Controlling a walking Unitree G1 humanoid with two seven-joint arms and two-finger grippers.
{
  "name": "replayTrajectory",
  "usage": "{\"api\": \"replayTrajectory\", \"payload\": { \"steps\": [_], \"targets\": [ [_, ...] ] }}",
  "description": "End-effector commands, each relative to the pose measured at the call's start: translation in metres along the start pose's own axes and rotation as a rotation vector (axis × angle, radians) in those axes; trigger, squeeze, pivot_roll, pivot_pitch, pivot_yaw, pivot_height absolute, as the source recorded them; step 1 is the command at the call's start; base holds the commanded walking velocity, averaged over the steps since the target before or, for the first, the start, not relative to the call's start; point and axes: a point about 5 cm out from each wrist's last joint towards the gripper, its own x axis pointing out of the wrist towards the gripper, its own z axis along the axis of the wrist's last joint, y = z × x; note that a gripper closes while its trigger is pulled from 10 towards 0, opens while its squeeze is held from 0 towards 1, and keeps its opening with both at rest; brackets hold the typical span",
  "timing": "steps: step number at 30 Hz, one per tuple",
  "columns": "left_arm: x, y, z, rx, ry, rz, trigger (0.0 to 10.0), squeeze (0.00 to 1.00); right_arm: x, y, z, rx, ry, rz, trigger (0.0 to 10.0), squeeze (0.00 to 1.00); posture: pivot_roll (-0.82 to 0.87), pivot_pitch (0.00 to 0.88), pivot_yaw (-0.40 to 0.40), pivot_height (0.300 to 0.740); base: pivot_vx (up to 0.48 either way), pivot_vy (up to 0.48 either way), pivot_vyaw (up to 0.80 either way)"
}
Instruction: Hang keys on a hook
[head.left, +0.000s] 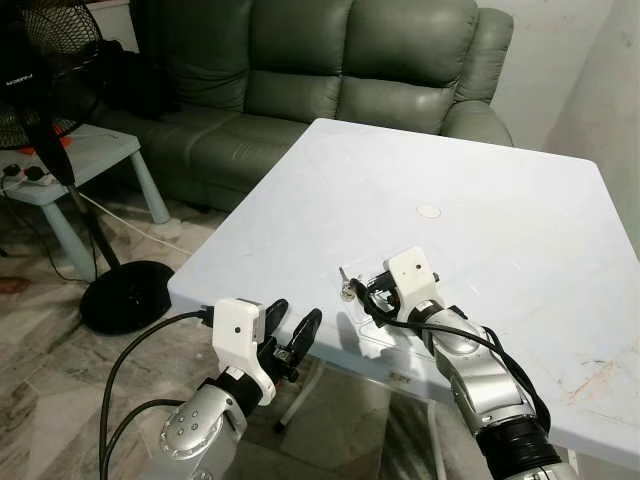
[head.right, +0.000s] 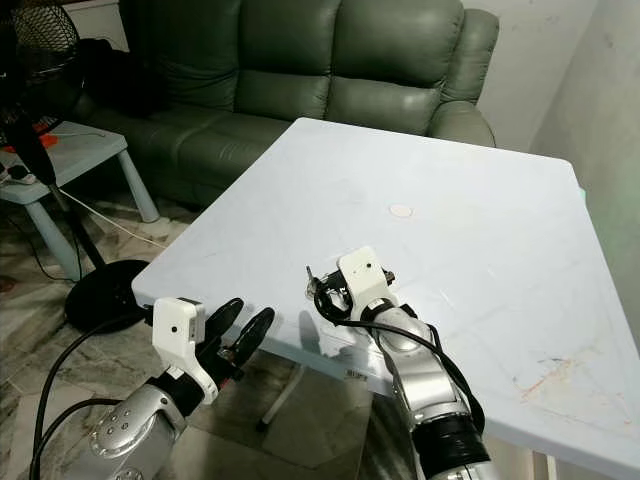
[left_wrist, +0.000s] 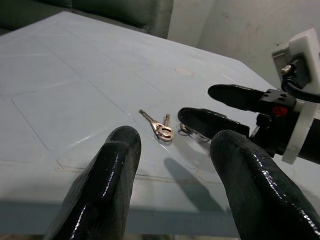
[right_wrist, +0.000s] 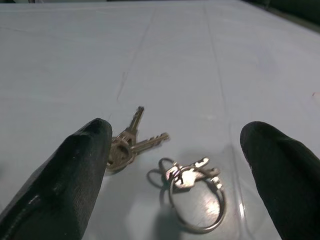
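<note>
The right gripper (right_wrist: 170, 165) sits low over the tabletop (head.left: 480, 200) near its front edge, closer to the front-left corner than to the right side. Its two black fingers (right_wrist: 65, 175) are spread wide apart and hold nothing. In the right wrist view the keys (right_wrist: 131, 142) lie flat on the white surface between the two fingertips, close beside one of them; whether that finger touches them cannot be told. Two brass-coloured keys fan out from a shared head. Just beside them, also between the fingers, lies a silver key ring (right_wrist: 192, 197) with a small metal clasp on it; the ring and the pair of keys lie close together, but whether they are linked is unclear.

From the head camera the keys (head.left: 346, 288) show as a small glint just ahead of the right gripper (head.left: 372, 292), toward the left edge of the tabletop.

The left gripper (head.left: 290, 335) hangs off the table, just outside the front edge near the front-left corner, a little above tabletop height. Its fingers (left_wrist: 100, 190) are open too, with nothing between them, and they point across the surface toward the keys (left_wrist: 159, 127) and the right gripper.

A small round mark (head.left: 428, 211) sits near the middle of the tabletop. Beyond the far edge stands a grey-green sofa (head.left: 330, 70), and a black standing fan (head.left: 60, 150) is off the left side.
</note>
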Motion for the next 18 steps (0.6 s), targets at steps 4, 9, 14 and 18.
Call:
{"api": "replayTrajectory", "payload": {
  "steps": [4,9,14,18],
  "targets": [
    [0.0,-0.001,0.005,0.002,-0.007,0.002,10.0,0.0,0.005,0.0,0.004,0.052,0.028,-0.019,10.0,0.0,0.19,0.066,-0.019,0.74,0.0,0.0,0.0],
    [0.0,-0.001,0.005,0.002,-0.006,0.001,10.0,0.0,0.01,0.002,0.007,0.116,0.046,-0.044,10.0,0.0,0.19,0.068,-0.017,0.74,0.0,0.0,0.0],
    [0.001,-0.001,0.006,0.001,-0.006,0.003,10.0,0.0,0.013,0.003,0.009,0.175,0.063,-0.076,10.0,0.0,0.19,0.07,-0.018,0.74,0.0,0.0,0.0],
    [0.002,-0.001,0.006,0.0,-0.006,0.005,10.0,0.0,0.015,0.004,0.012,0.164,0.053,-0.107,10.0,0.0,0.19,0.073,-0.019,0.74,0.0,0.0,0.0]
  ]
}}
